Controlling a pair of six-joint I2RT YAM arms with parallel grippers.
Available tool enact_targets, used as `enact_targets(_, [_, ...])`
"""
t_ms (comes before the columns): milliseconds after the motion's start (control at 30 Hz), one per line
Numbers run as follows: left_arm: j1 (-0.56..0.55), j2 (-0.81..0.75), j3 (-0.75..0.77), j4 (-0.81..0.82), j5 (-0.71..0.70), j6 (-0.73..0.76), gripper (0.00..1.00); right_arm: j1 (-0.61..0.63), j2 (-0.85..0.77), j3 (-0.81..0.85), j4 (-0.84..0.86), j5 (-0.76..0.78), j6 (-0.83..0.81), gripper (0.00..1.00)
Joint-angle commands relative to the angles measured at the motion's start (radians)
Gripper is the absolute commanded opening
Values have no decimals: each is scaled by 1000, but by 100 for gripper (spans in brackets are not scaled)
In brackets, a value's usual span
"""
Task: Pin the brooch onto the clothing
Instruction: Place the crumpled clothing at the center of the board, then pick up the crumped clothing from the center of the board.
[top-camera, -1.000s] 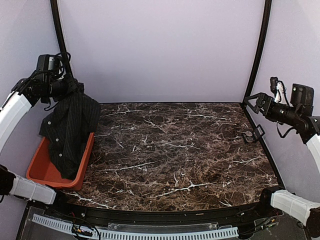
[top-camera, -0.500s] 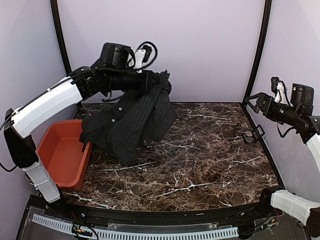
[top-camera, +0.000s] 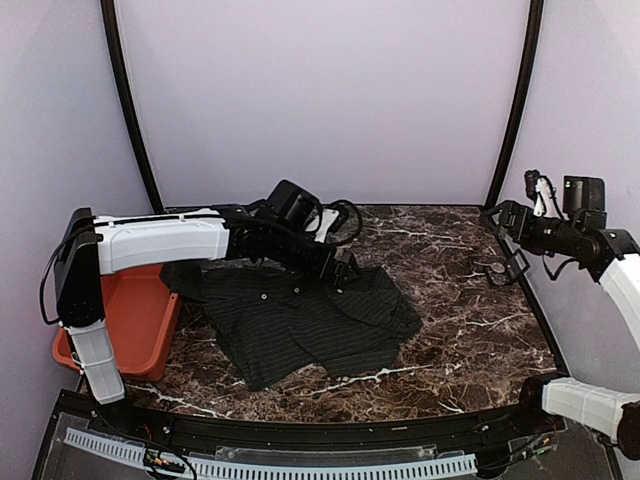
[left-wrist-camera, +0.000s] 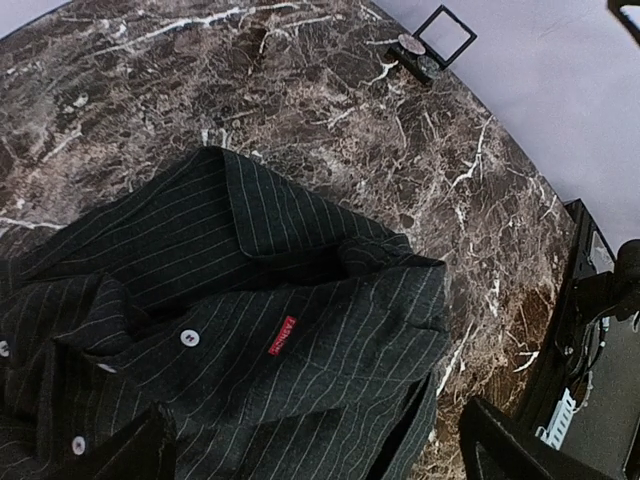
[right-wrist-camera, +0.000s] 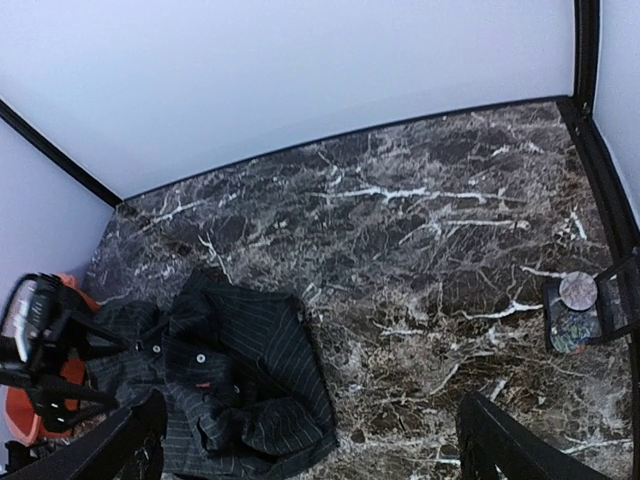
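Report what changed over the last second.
The left arm swung the shirt from the red bin rightward over the table and laid it down there. The left hand, shut on it before, now stands open above it: shirt released. Unchanged: the right hand, open and raised at the right edge; the small open case near it; the bin.

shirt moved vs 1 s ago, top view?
Yes. The shirt moved right. It hung over the red bin at the left edge, and now lies spread on the marble table, just right of the bin.
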Motion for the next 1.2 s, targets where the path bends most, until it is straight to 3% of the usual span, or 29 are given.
enact_targets(0, [56,-197,-56,54,-22,-15,99,73,67,-46,4,17,-42,99])
enact_targets(133, [142,-240,-116,-71,-128,-40,99,243,147,-107,56,41,-38,99])
enact_targets(267, [152,-274,-194,-117,-177,-56,99,444,222,-164,119,58,-17,99])
enact_targets(433, [152,-398,-357,-10,-136,-88,99,742,277,-204,172,171,-49,99])
enact_targets(567, [118,-498,-490,125,36,0,99,958,318,-194,158,395,-139,99])
enact_targets(733, [-15,-531,-545,80,-32,196,99,1030,398,-191,138,438,-268,85])
enact_targets(800, [-37,-507,-557,66,-46,227,99,1042,434,-197,146,431,-289,84])
enact_targets(967, [-50,-418,-546,-11,-146,169,99,1067,515,-205,197,448,-288,83])
enact_targets(1167, [-50,-370,-599,6,-206,93,99,1093,592,-191,194,516,-288,85])
